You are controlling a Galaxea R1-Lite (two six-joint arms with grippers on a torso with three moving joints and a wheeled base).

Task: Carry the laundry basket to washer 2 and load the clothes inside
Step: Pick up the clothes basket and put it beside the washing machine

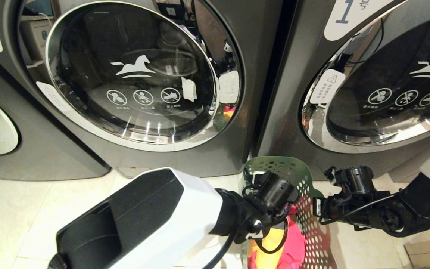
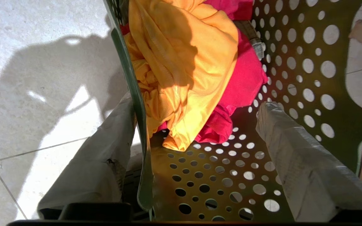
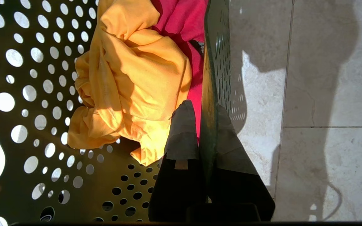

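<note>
A: Entry, laundry basket (image 1: 304,194). Green plastic, round holes all over the walls and floor, cut-out handle visible in the left wrist view. It stands on the pale tiled floor (image 1: 21,216), just in front of the gap between two dark grey front-loaders.

B: Which machines?

A: In the head view, the one on the right carries a white label with a "1" (image 1: 353,15). The one on the left, washer 2 (image 1: 133,74), has its chrome-ringed glass door shut, with a white horse mark on the glass. Only an edge of its label shows, with part of a "2".

B: Orientation of the basket?

A: Upright, open mouth up. Its long axis seems to run away from the robot toward the washers; the near end is cut off by the frame.

B: Contents?

A: The clothes: a yellow-orange garment (image 2: 181,69) bunched over a pink-red one (image 2: 247,78). A scrap of grey cloth (image 2: 256,40) shows against the wall, in the left wrist view only.

B: Hands?

A: Left hand (image 2: 196,157) straddles the basket's left wall, fingers wide apart, one outside (image 2: 105,157), one inside (image 2: 300,157), gripping nothing. Right hand (image 3: 207,141) is clamped on the right wall, a finger on each side.

B: View differences?

A: The head view gives the washers; the wrist views give the perforated floor and the finger placement, hidden from the head by the arms.
</note>
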